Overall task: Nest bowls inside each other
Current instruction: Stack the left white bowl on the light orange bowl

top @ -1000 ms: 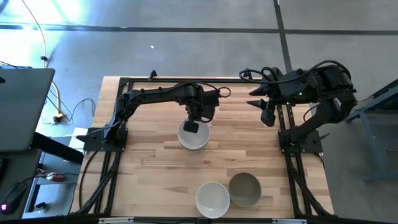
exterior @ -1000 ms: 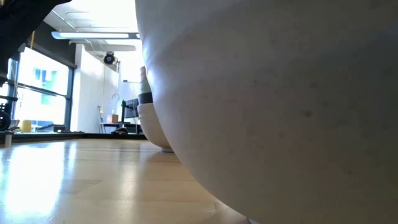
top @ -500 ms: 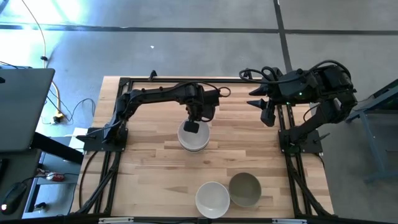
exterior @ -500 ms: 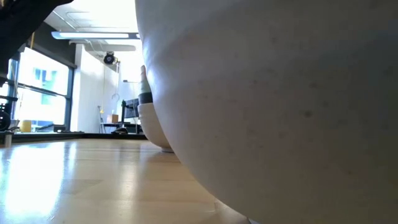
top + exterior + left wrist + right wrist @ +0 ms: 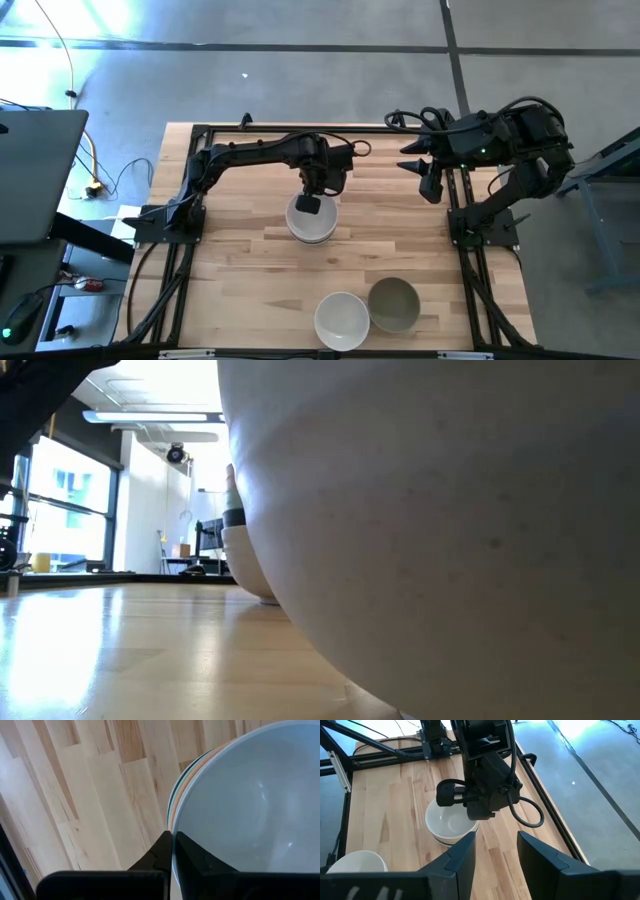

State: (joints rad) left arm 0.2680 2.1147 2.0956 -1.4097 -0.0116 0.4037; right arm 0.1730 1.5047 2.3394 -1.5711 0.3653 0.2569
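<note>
A stack of nested bowls (image 5: pixel 316 226) rests on the table's middle, a white bowl (image 5: pixel 250 805) on top, with peach and mint rims (image 5: pixel 176 795) showing beneath it. My left gripper (image 5: pixel 308 204) points down, shut on that top bowl's rim. A lone white bowl (image 5: pixel 342 320) and an olive-grey bowl (image 5: pixel 394 303) stand side by side near the front edge. The lone white bowl (image 5: pixel 450 510) fills the low view, with the stack (image 5: pixel 240 555) behind it. My right gripper (image 5: pixel 495 855) hangs open and raised at the far right, holding nothing. My left gripper pinches the top white bowl's rim (image 5: pixel 173 832) on its far side, one finger inside the bowl and one outside. The fingers (image 5: pixel 192 857) come from above, pointing down. The bowl sits upright in the stack, its rim close over the peach one.
Black arm frames (image 5: pixel 170 215) run along the table's left and right sides. Bare wood (image 5: pixel 240 290) lies between the stack and the front bowls. A laptop (image 5: pixel 35 175) and cables sit off the table's left edge.
</note>
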